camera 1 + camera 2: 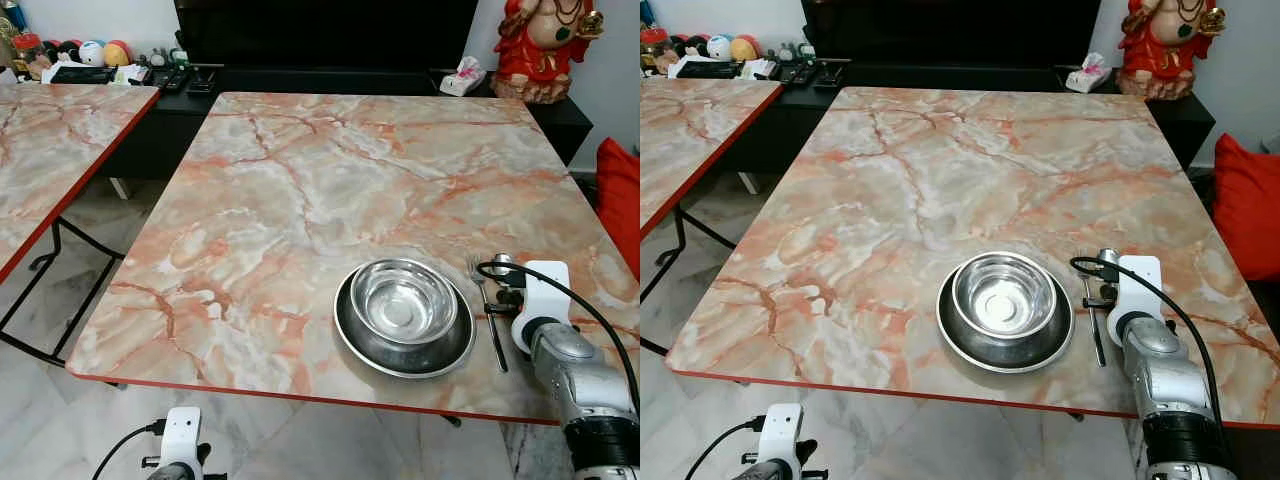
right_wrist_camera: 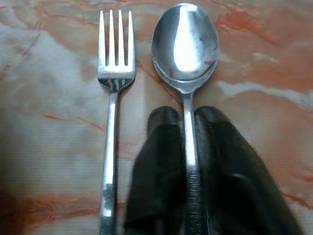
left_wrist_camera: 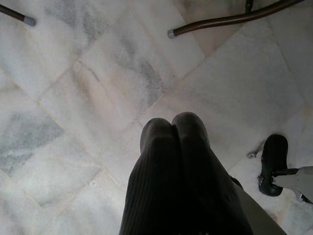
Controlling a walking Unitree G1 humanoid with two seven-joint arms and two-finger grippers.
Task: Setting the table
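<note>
A steel bowl [image 1: 403,299] sits in a steel plate [image 1: 349,340] near the front right of the marble table [image 1: 300,180]. Just right of the plate lies a fork [image 2: 113,98], tines pointing away from me. Beside it lies a spoon [image 2: 185,44], parallel to the fork, bowl end far. My right gripper [image 2: 187,115] is shut on the spoon's handle, low over the tabletop; its wrist [image 1: 540,300] stands right of the plate. My left gripper [image 3: 172,125] hangs shut below the table's front edge, over the floor.
A second marble table [image 1: 50,140] stands to the left across a gap of tiled floor. A black sideboard [image 1: 300,85] with small items, a tissue box [image 1: 462,75] and a red figurine [image 1: 540,45] runs behind. A red cushion [image 1: 620,200] lies at the right.
</note>
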